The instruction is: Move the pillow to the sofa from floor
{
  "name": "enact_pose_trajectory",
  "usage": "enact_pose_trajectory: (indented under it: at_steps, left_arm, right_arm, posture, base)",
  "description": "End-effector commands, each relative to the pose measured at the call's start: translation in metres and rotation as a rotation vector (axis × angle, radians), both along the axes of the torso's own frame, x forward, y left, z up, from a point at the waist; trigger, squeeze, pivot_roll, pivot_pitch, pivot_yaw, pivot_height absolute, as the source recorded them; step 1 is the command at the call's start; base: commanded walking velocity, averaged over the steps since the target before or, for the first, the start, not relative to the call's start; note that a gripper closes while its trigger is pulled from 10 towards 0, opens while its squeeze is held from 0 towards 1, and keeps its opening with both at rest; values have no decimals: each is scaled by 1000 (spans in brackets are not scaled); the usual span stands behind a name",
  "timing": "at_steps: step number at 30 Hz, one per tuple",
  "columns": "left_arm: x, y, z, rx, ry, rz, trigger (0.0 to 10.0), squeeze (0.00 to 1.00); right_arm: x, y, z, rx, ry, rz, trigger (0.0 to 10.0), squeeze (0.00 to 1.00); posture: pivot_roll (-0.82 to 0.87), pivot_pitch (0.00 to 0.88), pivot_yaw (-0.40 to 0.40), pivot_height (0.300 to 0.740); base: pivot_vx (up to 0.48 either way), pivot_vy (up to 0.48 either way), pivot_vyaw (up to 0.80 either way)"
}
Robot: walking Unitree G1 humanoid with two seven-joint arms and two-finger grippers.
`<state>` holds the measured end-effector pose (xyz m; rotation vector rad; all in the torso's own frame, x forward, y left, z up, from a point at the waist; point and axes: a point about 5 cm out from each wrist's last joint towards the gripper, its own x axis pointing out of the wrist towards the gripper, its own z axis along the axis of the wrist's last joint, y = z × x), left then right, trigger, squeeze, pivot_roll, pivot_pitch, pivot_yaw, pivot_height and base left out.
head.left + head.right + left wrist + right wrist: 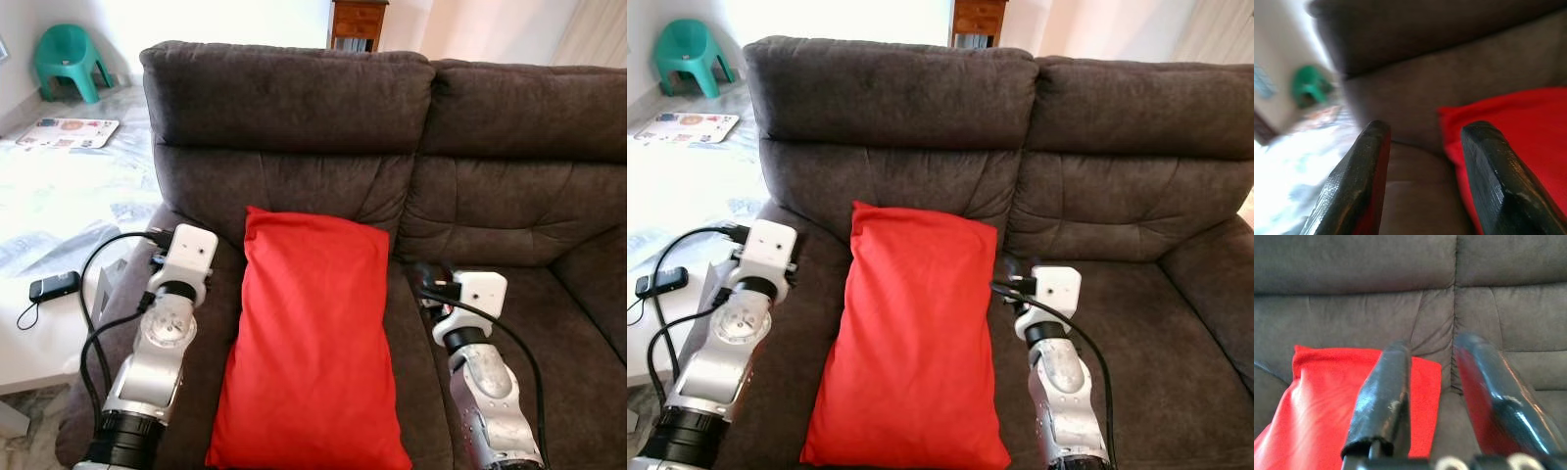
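Note:
A red pillow (313, 343) lies lengthwise on the left seat of the dark brown sofa (509, 196), its top edge against the backrest. My left arm (162, 333) reaches along the pillow's left side. In the left wrist view, my left gripper (1425, 134) is open, with the pillow's corner (1508, 127) just beyond one finger and nothing between the fingers. My right arm (480, 362) is held above the seat to the pillow's right. My right gripper (1432, 345) is open and empty, pointing at the backrest, with the pillow (1327, 396) beside it.
A white low table (39, 343) stands left of the sofa, carrying a small black device (54, 286). Farther back on the floor are a green child's chair (71, 59) and a printed mat (67, 131). A wooden cabinet (358, 22) rises behind the sofa.

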<state>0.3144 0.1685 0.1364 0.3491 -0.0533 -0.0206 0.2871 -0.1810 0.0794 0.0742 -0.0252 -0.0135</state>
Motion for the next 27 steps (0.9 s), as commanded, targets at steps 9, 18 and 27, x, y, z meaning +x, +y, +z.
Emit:
enact_pose_trajectory:
  at_steps: [9, 18, 27]
  left_arm:
    - [-16, 3, -32, -136, 22, -40, 10000, 0]
    - [-28, 13, -72, -255, 145, 8, 10000, 0]
    - [-40, 32, -105, -238, 260, 102, 10000, 0]
  right_arm:
    - [-17, -16, -33, 75, 103, -107, 10000, 0]
    - [-24, -11, -55, 94, 178, -64, 10000, 0]
    - [-30, -13, -73, 90, 255, -61, 10000, 0]
  posture:
    - [23, 0, -67, 740]
    - [25, 0, -72, 740]
    - [33, 0, -84, 740]
  base:
    - [0, 0, 0]
    - [0, 0, 0]
    - [0, 0, 0]
